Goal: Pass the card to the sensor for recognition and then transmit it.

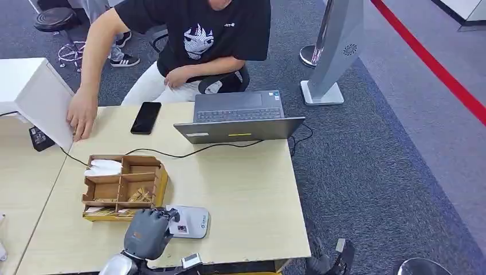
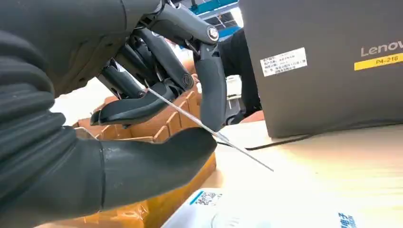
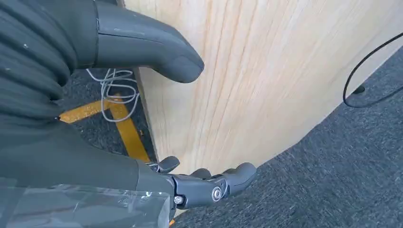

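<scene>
Low in the head view, the left hand [image 1: 150, 229] hovers over the white card reader [image 1: 192, 222] at the table's [image 1: 246, 189] near edge, pinching a thin card [image 2: 209, 127] between thumb and fingers [image 2: 142, 107]; the card shows edge-on, tilted, above the reader. Just left of the hand sits a wooden compartment box [image 1: 123, 186]. Further up, a laptop [image 1: 240, 117] and black phone [image 1: 145, 117] lie before a seated person [image 1: 195, 40]. The right hand [image 3: 157, 118] hangs beside the table edge, fingers loosely spread, holding nothing.

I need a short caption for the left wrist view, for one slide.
Left hand pinches a thin card above the white sensor, beside the wooden organizer and a laptop.
</scene>
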Robot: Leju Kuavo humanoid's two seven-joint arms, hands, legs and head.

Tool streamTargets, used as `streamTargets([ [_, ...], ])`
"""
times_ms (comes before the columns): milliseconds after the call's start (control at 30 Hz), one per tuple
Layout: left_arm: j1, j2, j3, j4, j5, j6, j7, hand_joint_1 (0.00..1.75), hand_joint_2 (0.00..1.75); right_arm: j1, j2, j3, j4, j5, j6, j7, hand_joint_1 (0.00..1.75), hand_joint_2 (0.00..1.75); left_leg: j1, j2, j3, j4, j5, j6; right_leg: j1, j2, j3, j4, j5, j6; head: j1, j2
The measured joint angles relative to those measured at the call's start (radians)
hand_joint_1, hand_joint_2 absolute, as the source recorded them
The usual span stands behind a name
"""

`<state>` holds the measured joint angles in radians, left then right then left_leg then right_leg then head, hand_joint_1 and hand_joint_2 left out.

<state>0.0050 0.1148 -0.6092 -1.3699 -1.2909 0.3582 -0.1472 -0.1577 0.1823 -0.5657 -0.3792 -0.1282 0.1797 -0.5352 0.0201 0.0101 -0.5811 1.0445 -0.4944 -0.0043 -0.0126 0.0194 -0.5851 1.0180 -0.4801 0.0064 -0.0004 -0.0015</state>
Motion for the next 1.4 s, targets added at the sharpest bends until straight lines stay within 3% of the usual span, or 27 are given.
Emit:
streamTargets([
  [767, -0.002, -0.017, 0.0, 0.076, 0.042, -0.067, 0.012, 1.75, 1.75, 0.004, 0.0, 0.01, -0.002, 0.001, 0.009, 0.003, 0.0, 1.75, 0.0, 0.0, 0.0, 0.0, 0.0, 0.0, 0.0, 0.0, 0.0, 0.0, 0.0, 0.0, 0.0, 0.0],
  [1233, -0.002, -0.018, 0.0, 0.113, 0.053, -0.064, 0.012, 1.75, 1.75, 0.005, 0.0, 0.011, -0.005, 0.003, 0.009, 0.004, 0.0, 1.75, 0.0, 0.0, 0.0, 0.0, 0.0, 0.0, 0.0, 0.0, 0.0, 0.0, 0.0, 0.0, 0.0, 0.0],
  [1400, -0.004, -0.018, 0.0, 0.113, 0.048, -0.031, 0.013, 1.75, 1.75, 0.006, 0.0, 0.012, -0.005, 0.003, 0.009, 0.004, 0.0, 1.75, 0.0, 0.0, 0.0, 0.0, 0.0, 0.0, 0.0, 0.0, 0.0, 0.0, 0.0, 0.0, 0.0, 0.0],
])
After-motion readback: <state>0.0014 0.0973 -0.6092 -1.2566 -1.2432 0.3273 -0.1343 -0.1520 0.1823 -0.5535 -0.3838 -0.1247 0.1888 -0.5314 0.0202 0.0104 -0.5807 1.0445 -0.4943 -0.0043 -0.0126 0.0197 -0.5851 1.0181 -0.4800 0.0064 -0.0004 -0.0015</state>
